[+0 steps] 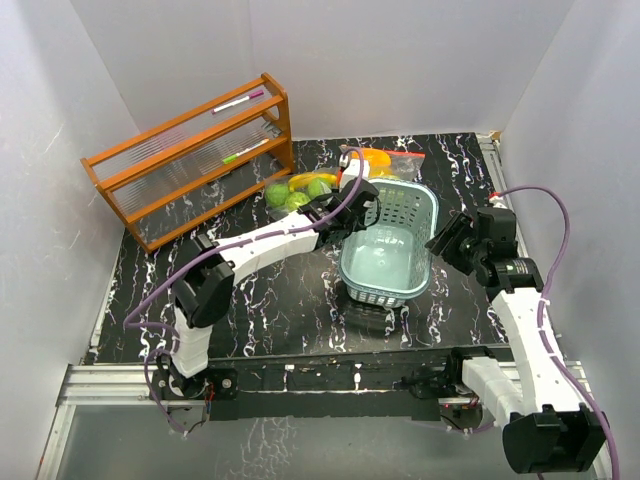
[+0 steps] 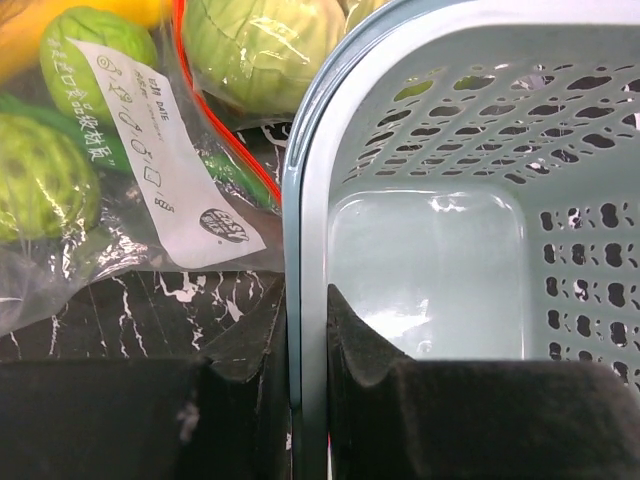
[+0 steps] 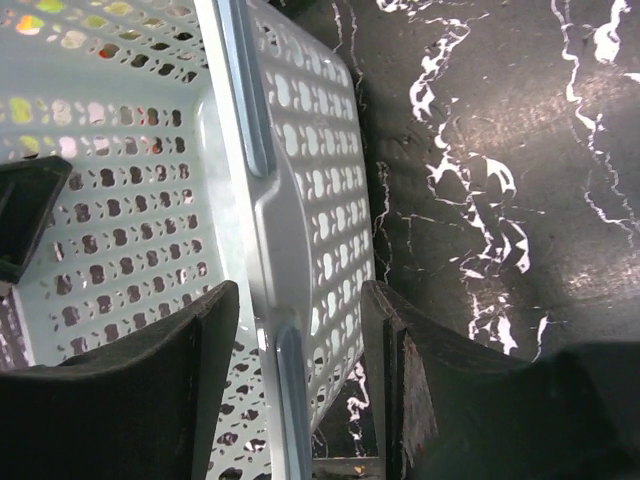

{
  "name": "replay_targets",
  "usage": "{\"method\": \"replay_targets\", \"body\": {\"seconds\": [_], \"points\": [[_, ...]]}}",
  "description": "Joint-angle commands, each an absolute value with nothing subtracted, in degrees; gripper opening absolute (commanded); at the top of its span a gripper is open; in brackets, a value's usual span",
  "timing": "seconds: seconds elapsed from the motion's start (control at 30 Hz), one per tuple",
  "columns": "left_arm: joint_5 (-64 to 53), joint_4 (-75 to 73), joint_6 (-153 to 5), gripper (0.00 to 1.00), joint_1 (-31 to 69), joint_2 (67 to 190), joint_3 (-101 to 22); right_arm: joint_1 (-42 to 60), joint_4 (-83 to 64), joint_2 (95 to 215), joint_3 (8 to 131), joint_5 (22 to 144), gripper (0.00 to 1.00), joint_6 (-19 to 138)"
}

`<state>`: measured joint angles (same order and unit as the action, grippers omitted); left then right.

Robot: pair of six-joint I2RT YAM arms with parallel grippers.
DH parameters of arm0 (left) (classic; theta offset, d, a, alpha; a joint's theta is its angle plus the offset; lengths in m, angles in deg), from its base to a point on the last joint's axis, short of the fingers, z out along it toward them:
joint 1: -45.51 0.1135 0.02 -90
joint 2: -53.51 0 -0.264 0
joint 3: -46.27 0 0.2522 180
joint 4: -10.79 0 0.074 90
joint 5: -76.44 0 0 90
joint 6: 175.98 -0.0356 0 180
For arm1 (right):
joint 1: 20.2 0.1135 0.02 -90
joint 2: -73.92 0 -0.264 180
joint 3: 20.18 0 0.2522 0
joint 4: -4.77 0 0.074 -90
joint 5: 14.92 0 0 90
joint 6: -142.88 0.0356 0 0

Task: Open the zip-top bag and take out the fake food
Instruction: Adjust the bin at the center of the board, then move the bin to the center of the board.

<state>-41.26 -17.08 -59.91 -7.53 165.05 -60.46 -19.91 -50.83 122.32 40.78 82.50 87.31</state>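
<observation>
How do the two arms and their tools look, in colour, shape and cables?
Both the left arm and the right arm have white, rounded links joined by black joints. A purple cable loops along each one. The left tool and right tool are black, with two thick, matte fingers that taper at the tips.

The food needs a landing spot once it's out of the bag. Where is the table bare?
Bare table lies in front of the basket, and between the rack and the left arm. The basket's inside is empty too. Crowded: the back, where the bag of fake food meets the basket and left gripper.
</observation>
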Motion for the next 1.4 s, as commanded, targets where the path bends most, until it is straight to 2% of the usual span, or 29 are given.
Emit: {"method": "replay_targets", "body": {"seconds": [0.0,0.03,0.1,0.2,0.37,0.4,0.57,0.77,0.97,1.1,1.23,1.37], "points": [[-43.6,-16.0,-54.2,0.11,-7.7,164.2,-60.7,-19.9,-48.0,123.7,45.4,77.9,0.54,84.0],[-43.4,-16.1,-54.0,0.26,-7.7,164.2,-60.7,-19.9,-48.2,123.9,46.4,76.7,0.54,83.7],[-43.1,-16.0,-53.6,0.41,-7.7,163.8,-60.2,-19.9,-48.1,123.8,48.3,75.5,0.54,83.2],[-42.7,-13.4,-53.2,0.54,-7.7,160.9,-57.5,-19.9,-49.0,124.9,51.8,75.0,0.59,81.7],[-41.2,-8.4,-55.0,0.92,-7.7,152.7,-54.1,-19.9,-49.8,127.8,57.1,77.1,0.62,80.2],[-42.4,-9.8,-55.8,0.97,-7.6,151.6,-55.0,-19.9,-49.7,128.3,58.1,77.5,0.61,80.2],[-45.1,-16.6,-57.1,0.97,-4.1,145.5,-56.0,-17.9,-48.5,133.6,61.7,80.7,0.59,80.6],[-37.5,-16.5,-51.7,0.97,7.5,136.8,-43.5,3.9,-48.4,144.1,68.1,65.7,0.59,82.4],[-38.0,-18.7,-50.9,0.97,11.2,132.2,-36.8,14.6,-46.4,151.8,68.9,56.2,0.60,86.1],[-39.1,-19.8,-51.7,0.97,11.8,130.4,-35.4,19.9,-46.3,157.0,69.6,50.4,0.59,87.2],[-40.4,-20.5,-53.0,0.97,12.0,129.7,-34.7,22.4,-45.6,160.1,71.2,49.6,0.58,88.2],[-40.8,-20.3,-53.7,0.97,12.1,129.5,-33.8,22.6,-45.3,161.1,72.1,48.1,0.51,88.1]]}}
